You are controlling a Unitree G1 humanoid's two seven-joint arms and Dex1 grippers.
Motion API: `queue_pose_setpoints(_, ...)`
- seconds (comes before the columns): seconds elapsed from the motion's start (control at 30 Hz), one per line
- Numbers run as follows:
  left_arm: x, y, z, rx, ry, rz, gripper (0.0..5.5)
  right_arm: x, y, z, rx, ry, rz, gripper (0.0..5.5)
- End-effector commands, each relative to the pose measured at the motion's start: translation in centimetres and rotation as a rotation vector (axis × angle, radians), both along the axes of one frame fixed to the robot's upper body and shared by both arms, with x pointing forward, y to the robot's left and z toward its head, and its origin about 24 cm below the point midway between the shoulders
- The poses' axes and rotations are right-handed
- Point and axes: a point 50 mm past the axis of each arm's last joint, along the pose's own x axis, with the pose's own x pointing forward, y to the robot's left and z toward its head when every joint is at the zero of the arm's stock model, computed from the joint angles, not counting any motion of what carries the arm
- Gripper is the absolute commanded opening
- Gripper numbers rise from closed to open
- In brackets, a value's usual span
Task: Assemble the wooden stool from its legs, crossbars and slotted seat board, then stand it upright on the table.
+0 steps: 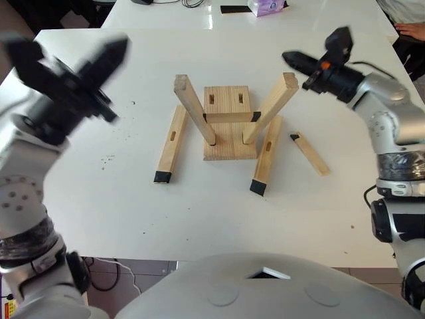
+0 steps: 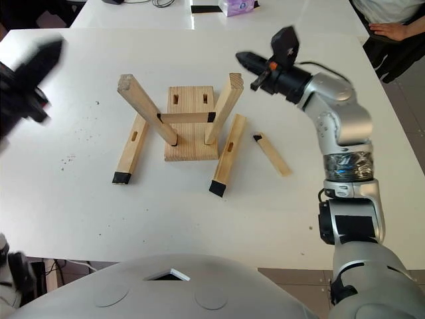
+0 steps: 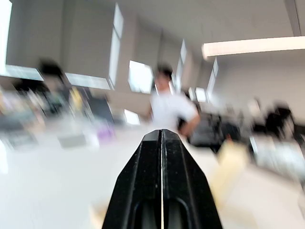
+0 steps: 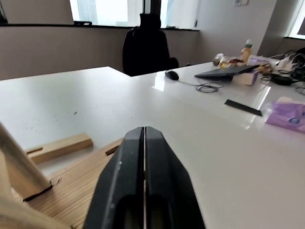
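Work surface: a white table (image 1: 99, 206) with a glossy top, showing a few dark specks toward its left side. A second white table (image 1: 166, 14) stands against its far edge. This one carries a purple tissue pack (image 4: 287, 117), a flat black strip (image 4: 243, 107), a computer mouse (image 4: 171, 75) and a coiled cable (image 4: 209, 87).

Beyond it, a black office chair (image 4: 147, 45) stands in front of a grey-brown wall (image 4: 57, 47), beneath a row of bright windows (image 4: 105, 10). A long ceiling light (image 3: 252, 46) is lit. Cables (image 1: 109, 272) lie on the floor below the near table edge.
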Motion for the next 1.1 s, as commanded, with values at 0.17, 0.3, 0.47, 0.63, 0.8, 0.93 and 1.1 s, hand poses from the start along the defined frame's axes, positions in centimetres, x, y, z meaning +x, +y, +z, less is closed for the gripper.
queue_pose_setpoints(0.17, -1.2, -4.9, -6.4, 0.036, 0.167, -0.242, 0.0, 0.1, 2.4, -1.2, -0.043, 0.008, 0.233, 0.03)
queue_pose_setpoints(0.3, 0.7, -6.3, -6.5, 0.045, 0.102, -0.211, 0.0, -1.0, 3.1, -1.8, -0.079, 0.036, 0.369, 0.03)
queue_pose_setpoints(0.47, 2.5, -5.0, -7.1, 0.158, 0.063, -0.128, 0.0, -2.7, 4.1, -3.9, -0.114, 0.064, 0.412, 0.03)
queue_pose_setpoints(0.63, 2.9, -3.3, -7.4, 0.222, 0.056, -0.075, 0.0, -5.4, 6.8, -5.4, -0.01, 0.117, 0.423, 0.03)
queue_pose_setpoints(0.8, 3.9, -2.9, -7.9, 0.256, 0.049, -0.037, 0.0, -7.7, 9.3, -5.5, 0.115, 0.193, 0.405, 0.03)
queue_pose_setpoints(0.93, 5.4, -2.5, -8.0, 0.284, 0.02, 0.012, 0.0, -9.2, 10.8, -5.5, 0.187, 0.258, 0.392, 0.03)
queue_pose_setpoints(1.1, 7.0, -2.1, -8.0, 0.302, -0.006, 0.051, 0.0, -10.1, 11.8, -5.4, 0.236, 0.305, 0.359, 0.03)
